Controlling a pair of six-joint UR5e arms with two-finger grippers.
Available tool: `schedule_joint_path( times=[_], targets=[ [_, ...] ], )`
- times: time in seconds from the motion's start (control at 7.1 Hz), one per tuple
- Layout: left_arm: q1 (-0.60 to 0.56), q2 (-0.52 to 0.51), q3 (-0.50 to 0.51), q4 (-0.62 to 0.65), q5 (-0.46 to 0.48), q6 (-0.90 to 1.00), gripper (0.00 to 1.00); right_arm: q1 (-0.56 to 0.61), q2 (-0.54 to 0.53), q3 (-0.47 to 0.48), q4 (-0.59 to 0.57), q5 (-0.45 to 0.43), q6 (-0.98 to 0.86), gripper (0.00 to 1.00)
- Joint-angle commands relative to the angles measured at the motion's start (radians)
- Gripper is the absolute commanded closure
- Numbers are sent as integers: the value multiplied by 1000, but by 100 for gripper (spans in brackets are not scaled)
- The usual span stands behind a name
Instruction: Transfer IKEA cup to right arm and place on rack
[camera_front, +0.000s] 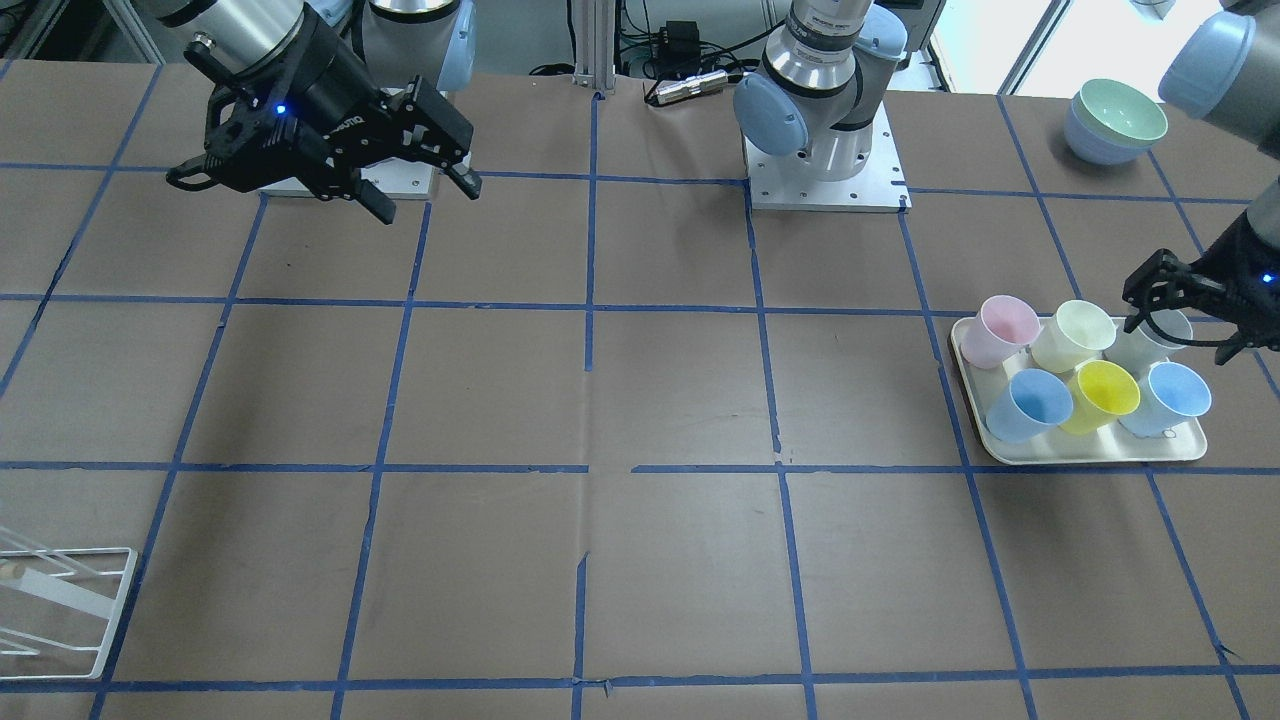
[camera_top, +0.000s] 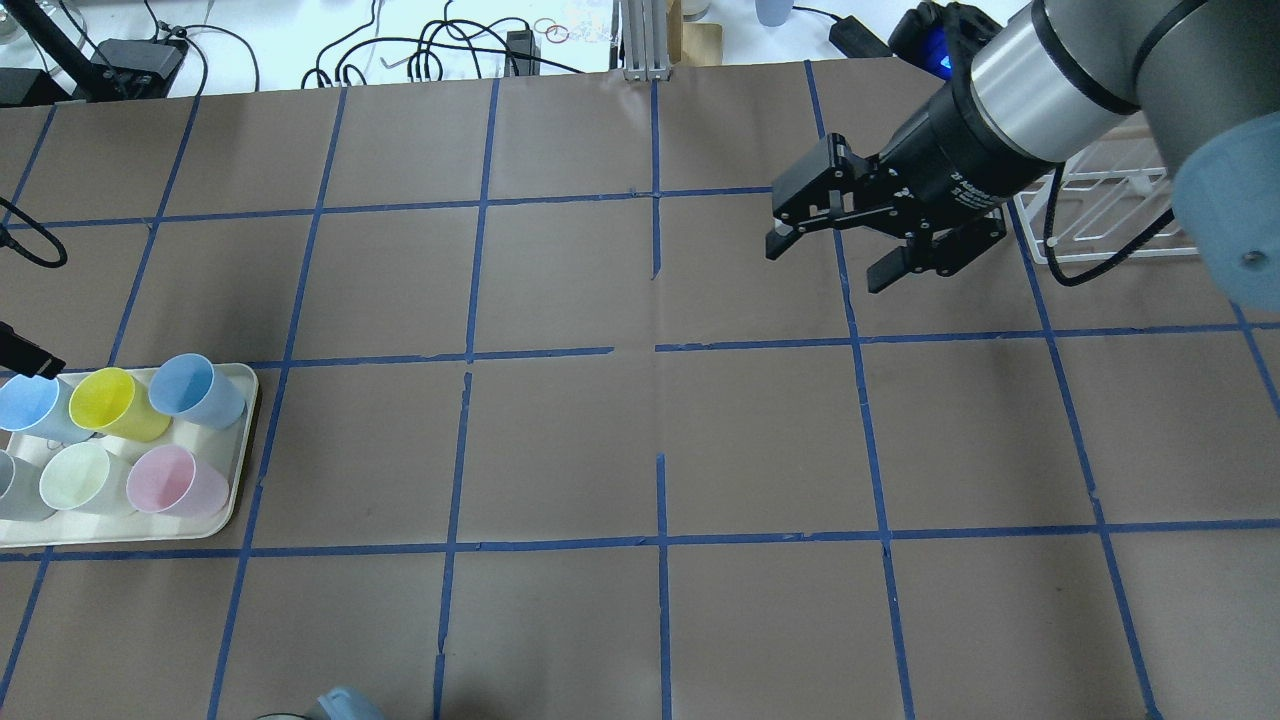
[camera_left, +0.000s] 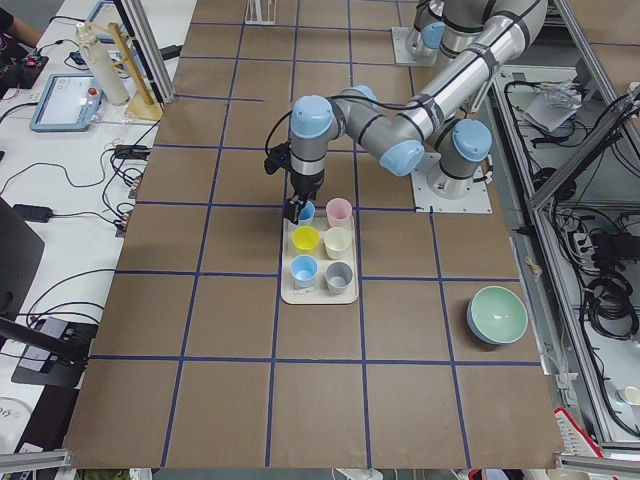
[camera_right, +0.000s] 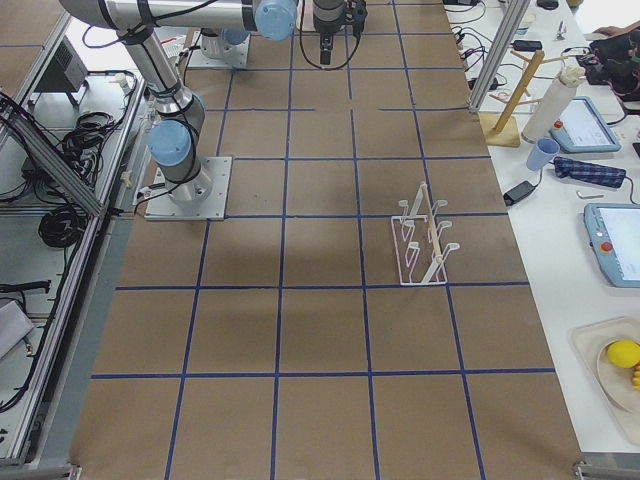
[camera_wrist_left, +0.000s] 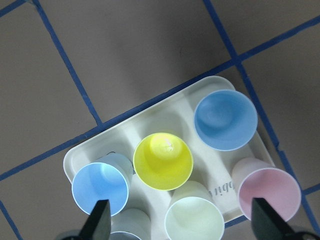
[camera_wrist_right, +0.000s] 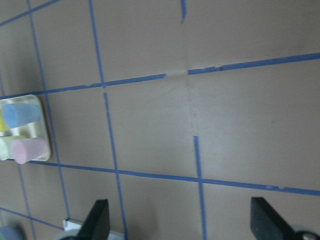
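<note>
The IKEA cup (camera_wrist_left: 100, 187), a pale sky-blue tumbler, stands at a corner of the cream tray (camera_wrist_left: 80, 152) next to the grey cup (camera_front: 1160, 335). It also shows in the overhead view (camera_top: 30, 405) and the front view (camera_front: 1170, 398). My left gripper (camera_wrist_left: 182, 222) hovers above the tray, open and empty, with one fingertip (camera_wrist_left: 100, 220) close to the IKEA cup. My right gripper (camera_top: 832, 262) is open and empty, high above the table and far from the tray. The white wire rack (camera_top: 1100, 215) stands behind the right arm, and also shows at the table edge (camera_front: 60, 600).
The tray also holds a deeper blue cup (camera_wrist_left: 225, 120), a yellow cup (camera_wrist_left: 162, 160), a pale green cup (camera_wrist_left: 192, 217) and a pink cup (camera_wrist_left: 267, 192). Stacked green and blue bowls (camera_front: 1115, 120) sit near the left arm's base plate (camera_front: 825, 185).
</note>
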Motion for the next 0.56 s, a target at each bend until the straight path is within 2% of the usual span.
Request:
schedule_joint_path(
  times=[0.0,0.14,0.28,0.42],
  targets=[
    [6,-97,-18,73,-1,151,1,-6,3,6,2,247,6,0],
    [6,-123,-18,79,1,219,1,-6,3,9,14,347,9,0],
    [6,-145,-14,100,-1,233,0,-6,4,9,114,480,-2,0],
    [6,-159,-11,107,1,233,0,-6,8,14,131,594,-8,0]
  ],
)
